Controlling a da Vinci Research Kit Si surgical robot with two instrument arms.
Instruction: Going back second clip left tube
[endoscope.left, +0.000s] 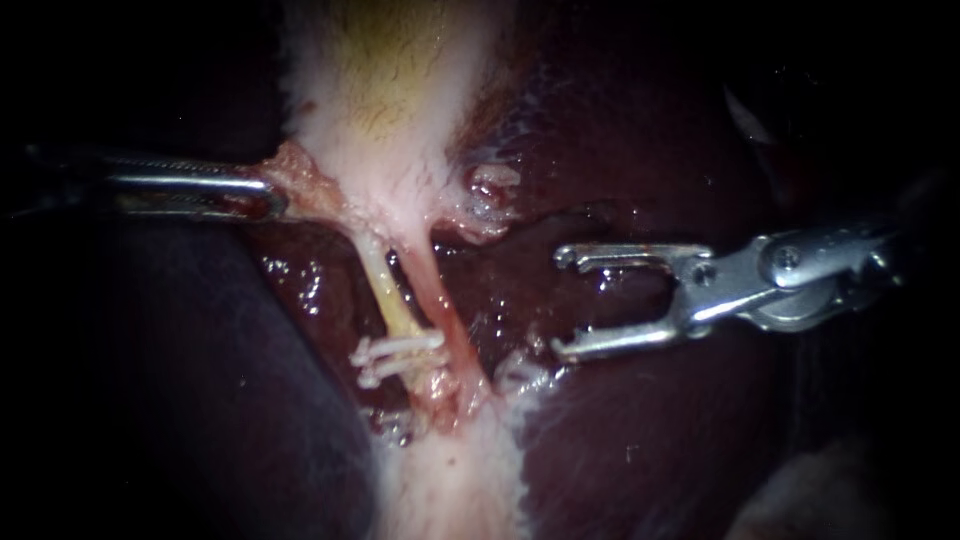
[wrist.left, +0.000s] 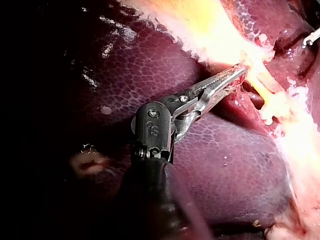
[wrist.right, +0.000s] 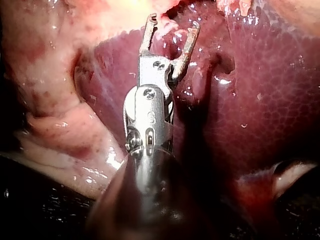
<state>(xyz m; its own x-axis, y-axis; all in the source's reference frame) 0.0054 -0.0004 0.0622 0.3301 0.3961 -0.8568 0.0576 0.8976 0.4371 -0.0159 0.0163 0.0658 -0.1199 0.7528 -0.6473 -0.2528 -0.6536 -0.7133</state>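
Liver (endoscope.left: 650, 450): dark, wet, lies under and around both sets of jaws. Gallbladder (endoscope.left: 390, 80): pale, yellow-centred, narrows towards the tubes, above the level of the jaws.

Left instrument (endoscope.left: 265, 195): jaws closed on a reddish tissue flap (endoscope.left: 300, 180) at the gallbladder's lower edge, holding it out to the side. The left wrist view (wrist.left: 235, 75) agrees.

Right instrument (endoscope.left: 558, 304): jaws wide apart and empty. They point at the tubes, clear of them, with bare liver between. The right wrist view (wrist.right: 170, 25) shows the same gap with nothing in it.

Left tube (endoscope.left: 390, 295): thin, yellowish, taut, ahead of the right jaws and below the left jaws. Right tube (endoscope.left: 445, 310): pinker, just beside it on the side nearer the right jaws.

Clips (endoscope.left: 400, 355): two white bars lie across the lower end of the left tube, close together. Both look seated, so I judge clipping here done and the retreat next.

Risks:
- The open right tips could snag the right tube or graze the liver if the path dips.
- If the left grip slips, the tension goes and the tubes sag onto the clips.
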